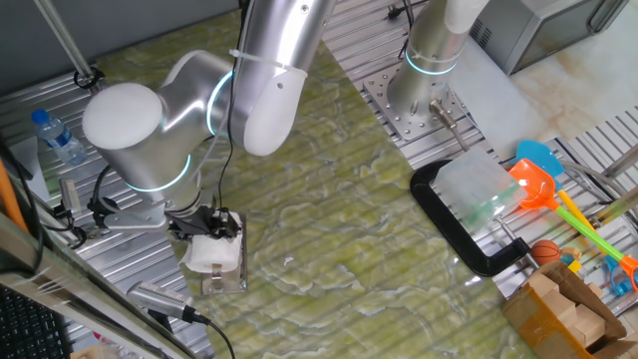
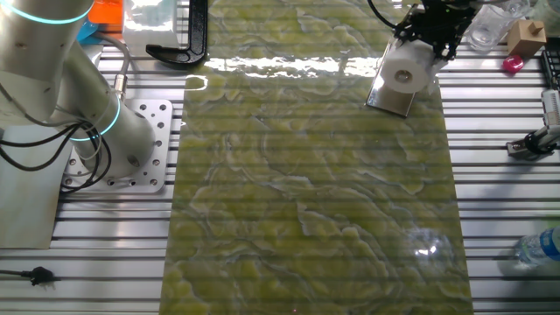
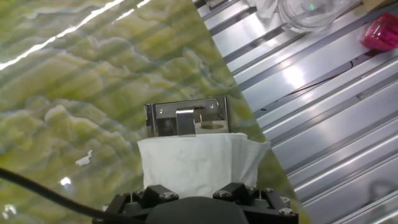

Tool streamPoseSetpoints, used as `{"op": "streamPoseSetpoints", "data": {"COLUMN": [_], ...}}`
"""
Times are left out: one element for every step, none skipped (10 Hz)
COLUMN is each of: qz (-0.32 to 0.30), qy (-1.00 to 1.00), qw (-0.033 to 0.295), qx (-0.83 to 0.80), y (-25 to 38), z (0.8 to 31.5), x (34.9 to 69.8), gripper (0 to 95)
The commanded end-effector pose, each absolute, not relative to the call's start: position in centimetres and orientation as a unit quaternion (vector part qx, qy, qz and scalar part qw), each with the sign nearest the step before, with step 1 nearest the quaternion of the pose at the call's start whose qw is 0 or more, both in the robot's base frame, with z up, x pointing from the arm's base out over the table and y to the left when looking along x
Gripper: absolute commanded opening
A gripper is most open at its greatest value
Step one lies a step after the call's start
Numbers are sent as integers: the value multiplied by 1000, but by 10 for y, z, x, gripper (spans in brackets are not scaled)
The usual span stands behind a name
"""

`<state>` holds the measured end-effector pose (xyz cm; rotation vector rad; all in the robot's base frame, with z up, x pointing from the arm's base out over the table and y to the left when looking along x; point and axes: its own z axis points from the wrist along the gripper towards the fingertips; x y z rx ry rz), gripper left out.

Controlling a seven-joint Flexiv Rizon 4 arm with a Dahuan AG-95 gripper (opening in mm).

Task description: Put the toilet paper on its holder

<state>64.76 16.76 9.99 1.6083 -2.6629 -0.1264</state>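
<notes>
In one fixed view the arm bends low over the near-left part of the desk (image 1: pixel 329 229), which is covered with a green marbled mat. The end effector (image 1: pixel 212 237) is clamped on the toilet paper (image 1: pixel 213 253), a white roll held just above the holder (image 1: pixel 225 277), whose shiny plate lies at the mat's left edge. A black C-shaped clamp (image 1: pixel 454 224) lies well apart on the right, and a water bottle (image 1: pixel 55 136) lies on the slatted metal to the far left.

In the other fixed view the toilet paper (image 2: pixel 406 72) shows its hollow core facing the camera, with the end effector (image 2: pixel 435 37) gripping it from behind. The holder (image 2: pixel 391 98) sits directly under the roll (whether the two touch cannot be told).

In the hand view the toilet paper (image 3: pixel 198 163) fills the lower middle, pinched at the end effector (image 3: pixel 196 196). Beyond it the holder (image 3: pixel 186 118) lies flat at the mat's edge, its upright post pointing toward the roll; the roll is not yet on the post
</notes>
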Motion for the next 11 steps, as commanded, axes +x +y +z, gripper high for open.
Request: {"op": "streamPoseSetpoints", "data": {"qz": [-43,-44,-45,-45,-45,-45,-45,-45,-45,-44,-46], "qy": [-857,-859,-859,-860,-861,-861,-861,-862,-862,-862,-864], "qw": [11,10,9,9,9,9,8,8,7,8,7], "qx": [514,511,509,508,507,506,506,506,504,504,502], "y": [169,171,173,174,175,176,177,178,179,180,181], "z": [100,99,99,99,99,99,100,100,101,101,100], "x": [648,648,648,648,648,649,649,650,651,651,651], "gripper": [0,0,0,0,0,0,0,0,0,0,0]}}
